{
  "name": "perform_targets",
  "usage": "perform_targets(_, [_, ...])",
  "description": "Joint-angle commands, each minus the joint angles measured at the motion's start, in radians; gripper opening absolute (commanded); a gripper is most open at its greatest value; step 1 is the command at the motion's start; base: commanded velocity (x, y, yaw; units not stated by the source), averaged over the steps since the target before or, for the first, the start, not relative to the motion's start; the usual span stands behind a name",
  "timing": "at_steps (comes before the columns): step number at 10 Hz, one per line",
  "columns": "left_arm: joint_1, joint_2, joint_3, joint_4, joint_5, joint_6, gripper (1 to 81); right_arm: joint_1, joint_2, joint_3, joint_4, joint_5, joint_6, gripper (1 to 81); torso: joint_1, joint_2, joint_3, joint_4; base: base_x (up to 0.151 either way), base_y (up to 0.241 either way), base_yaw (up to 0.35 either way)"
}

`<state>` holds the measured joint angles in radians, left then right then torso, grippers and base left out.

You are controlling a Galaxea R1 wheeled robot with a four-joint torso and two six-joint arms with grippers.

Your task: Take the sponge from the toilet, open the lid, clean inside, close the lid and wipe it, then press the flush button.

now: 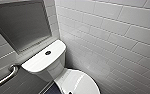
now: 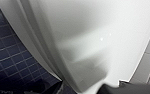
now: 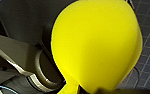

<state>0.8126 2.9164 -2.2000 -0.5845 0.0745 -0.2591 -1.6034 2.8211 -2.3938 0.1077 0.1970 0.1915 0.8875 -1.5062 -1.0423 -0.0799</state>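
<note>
Currently: sponge [image 3: 96, 45], bright yellow, pinched in fingers of right gripper [image 3: 91, 89], bulging from the squeeze, apparently carried ready for wiping. Noted: lid [image 1: 78, 81] down on toilet [image 1: 44, 61]; flush button [image 1: 48, 52] centred on tank top.

The toilet [image 1: 53, 66] is white ceramic with a hard, glossy glaze. The lid [image 1: 78, 82] is just as smooth and shiny and carries a bright streak of reflected light; it looks like plastic, though that is hard to judge here. The flush button [image 1: 48, 52] is dark with a slight sheen. The wall tiles [image 1: 111, 32] are glossy white, and the grab bar [image 1: 6, 77] is polished metal. The floor tiles [image 2: 8, 57] look dark and matt. The sponge [image 3: 96, 45] is soft, matt yellow foam.
</note>
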Motion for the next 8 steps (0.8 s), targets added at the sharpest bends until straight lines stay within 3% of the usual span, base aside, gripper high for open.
perform_targets(1, [-0.127, 0.026, 0.005, -0.025, 0.051, 0.003, 81.1, -0.017, -0.015, 0.003, -0.005, -0.084, 0.003, 1.0, 0.000, 0.000, 0.000, 0.000, 0.000, 0.000, 0.000])
perform_targets(8, [-0.181, 0.035, 0.022, -0.043, 0.050, 0.001, 81.1, -0.013, -0.016, -0.001, -0.005, -0.090, 0.006, 1.0, 0.000, 0.000, 0.000, 0.000, 0.000, 0.000, 0.000])
